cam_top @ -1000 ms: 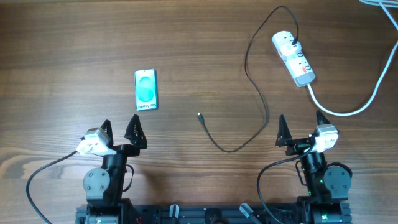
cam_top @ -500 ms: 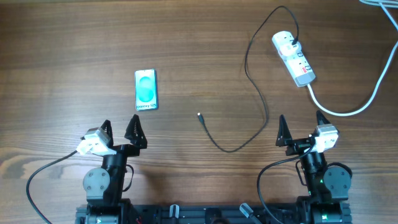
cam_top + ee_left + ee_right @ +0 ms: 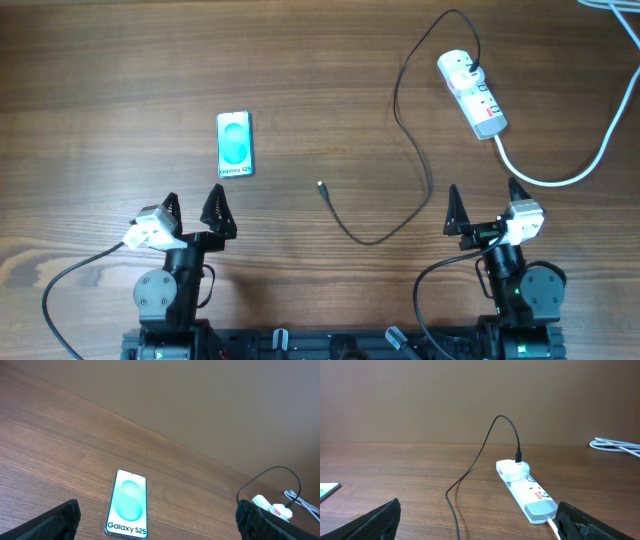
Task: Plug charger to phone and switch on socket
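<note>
The left hand [image 3: 193, 195] and right hand [image 3: 483, 188] sit at the bottom of the frame, both spread wide and empty; the phone [image 3: 235, 144] lies left of centre on the tabletop [image 3: 120, 70]; the charger [image 3: 410, 150] trails from the socket [image 3: 472, 94] at upper right, its tip at centre, well apart from the phone.

Wood-grain counter [image 3: 120, 60] is filling the whole overhead view. Pale grey cable bundle [image 3: 620, 446] is lying loose at the counter's far right edge. Plain brown wall [image 3: 420, 395] is standing behind.
</note>
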